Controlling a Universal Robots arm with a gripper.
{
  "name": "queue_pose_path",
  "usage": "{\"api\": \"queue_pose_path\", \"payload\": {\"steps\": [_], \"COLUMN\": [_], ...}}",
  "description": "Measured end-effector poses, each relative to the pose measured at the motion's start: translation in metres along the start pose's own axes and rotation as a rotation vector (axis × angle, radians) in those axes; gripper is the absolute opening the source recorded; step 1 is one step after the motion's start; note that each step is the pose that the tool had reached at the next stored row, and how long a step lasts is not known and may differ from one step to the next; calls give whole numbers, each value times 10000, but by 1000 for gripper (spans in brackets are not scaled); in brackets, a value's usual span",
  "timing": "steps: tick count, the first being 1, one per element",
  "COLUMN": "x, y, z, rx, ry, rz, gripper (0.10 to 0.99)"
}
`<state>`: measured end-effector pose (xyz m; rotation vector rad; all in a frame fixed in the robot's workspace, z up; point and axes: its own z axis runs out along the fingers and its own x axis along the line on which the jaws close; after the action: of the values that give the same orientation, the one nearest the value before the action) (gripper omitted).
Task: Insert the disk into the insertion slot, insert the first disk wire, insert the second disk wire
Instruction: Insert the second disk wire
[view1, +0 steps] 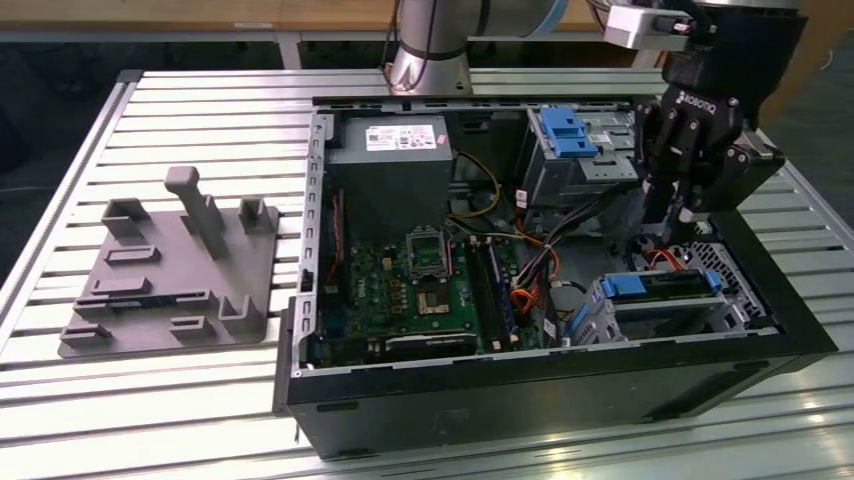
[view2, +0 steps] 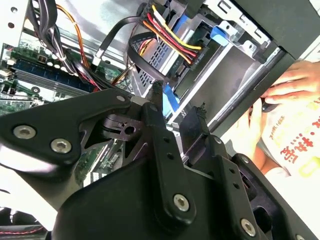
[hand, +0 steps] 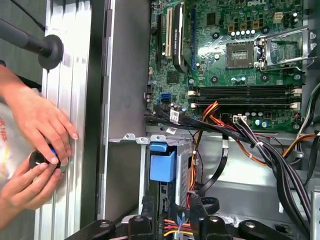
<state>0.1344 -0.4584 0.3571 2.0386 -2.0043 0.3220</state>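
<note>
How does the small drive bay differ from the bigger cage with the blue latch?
The insertion slot is smaller and lower; the larger cage stands taller. The insertion slot holds the disk in its blue carrier; the larger cage bears a blue latch on top. In the exterior view the insertion slot lies nearer the camera, the larger cage farther back. Both are grey sheet metal inside the case.

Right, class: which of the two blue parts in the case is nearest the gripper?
The blue carrier on the disk in the small bay, by the gripper; the blue latch sits on the larger cage, farther away.
</note>
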Motion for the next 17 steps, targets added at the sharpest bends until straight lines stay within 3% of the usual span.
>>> {"api": "queue_pose_path", "payload": {"steps": [17], "x": [-36], "y": [-47], "z": [89], "rx": [-6], "ry": [252], "rz": [8], "gripper": [416]}}
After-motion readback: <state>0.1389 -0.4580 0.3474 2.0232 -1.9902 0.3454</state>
